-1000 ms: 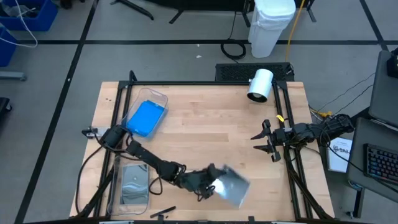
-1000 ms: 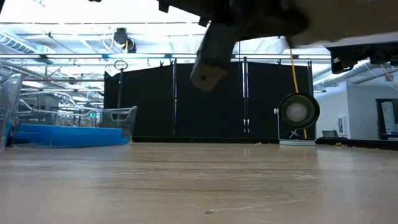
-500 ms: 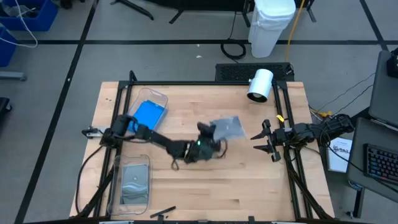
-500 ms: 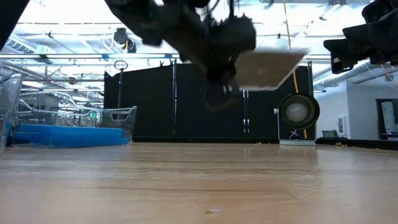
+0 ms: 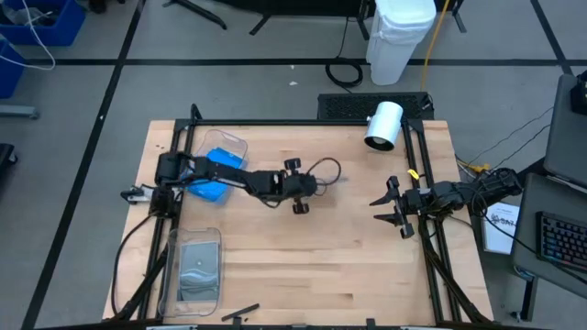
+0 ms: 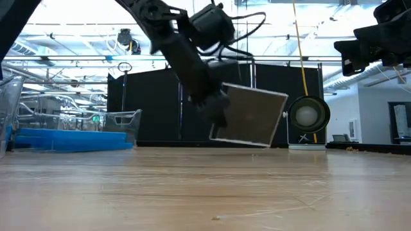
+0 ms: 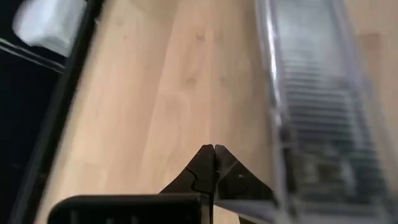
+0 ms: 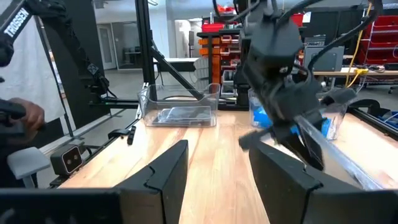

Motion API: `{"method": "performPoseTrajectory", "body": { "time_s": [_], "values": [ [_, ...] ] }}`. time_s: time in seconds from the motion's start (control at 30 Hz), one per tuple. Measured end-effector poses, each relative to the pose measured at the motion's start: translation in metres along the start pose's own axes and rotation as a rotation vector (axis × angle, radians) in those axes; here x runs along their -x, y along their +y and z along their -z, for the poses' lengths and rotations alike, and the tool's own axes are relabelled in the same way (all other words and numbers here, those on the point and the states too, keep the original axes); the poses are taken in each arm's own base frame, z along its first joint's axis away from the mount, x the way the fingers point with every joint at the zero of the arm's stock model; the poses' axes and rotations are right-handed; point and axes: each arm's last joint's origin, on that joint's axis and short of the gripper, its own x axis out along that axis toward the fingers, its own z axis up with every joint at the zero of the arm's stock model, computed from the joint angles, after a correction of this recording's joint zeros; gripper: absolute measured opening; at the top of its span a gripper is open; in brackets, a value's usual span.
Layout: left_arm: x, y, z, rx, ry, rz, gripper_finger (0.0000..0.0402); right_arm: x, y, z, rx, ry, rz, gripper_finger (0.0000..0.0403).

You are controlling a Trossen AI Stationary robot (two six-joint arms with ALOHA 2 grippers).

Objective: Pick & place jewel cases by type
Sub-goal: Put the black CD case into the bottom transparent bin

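My left gripper (image 5: 299,190) is over the middle of the table, shut on a grey/clear jewel case (image 6: 248,116), which the low view shows as a square standing tilted, almost on edge. The right wrist view shows the same case (image 8: 310,144) below the left arm. Blue jewel cases (image 5: 215,174) lie stacked in the clear bin (image 5: 229,144) at the far left, partly under the left arm. Grey cases (image 5: 198,269) lie in the clear bin (image 5: 171,275) at the near left. My right gripper (image 5: 394,207) waits open at the table's right edge. My left gripper pinches the grey/clear case between its two shut fingers at one edge (image 7: 231,176); in the low view that is the case's side edge (image 6: 219,109). The case is lifted clear of the table and hangs tilted, close to upright.
A white cylinder (image 5: 383,126) lies at the far right of the table. Black frame rails (image 5: 424,174) run along the right and left edges. A small dark bar (image 5: 240,313) lies at the near edge. Bare wood (image 5: 312,266) spreads between the bins and the right arm.
My left gripper, shut on the grey case throughout, has swung from the table's near edge up toward the far edge and a little left, to mid-table. The case has tipped from lying nearly flat in the hold to standing almost on edge.
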Motion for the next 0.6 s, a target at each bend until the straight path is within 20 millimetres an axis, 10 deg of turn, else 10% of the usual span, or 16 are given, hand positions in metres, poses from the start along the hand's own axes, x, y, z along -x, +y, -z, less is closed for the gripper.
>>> {"method": "performPoseTrajectory", "body": {
  "time_s": [0.3, 0.6],
  "values": [
    [0.078, 0.022, 0.019, 0.165, -0.137, 0.088, 0.0033, 0.0, 0.0, -0.001, -0.001, -0.006, 0.0, 0.0164],
    [0.209, 0.029, 0.101, 0.431, -0.334, 0.106, 0.0033, 0.0, 0.0, -0.001, -0.001, -0.008, 0.0, 0.0164]
  ]
}}
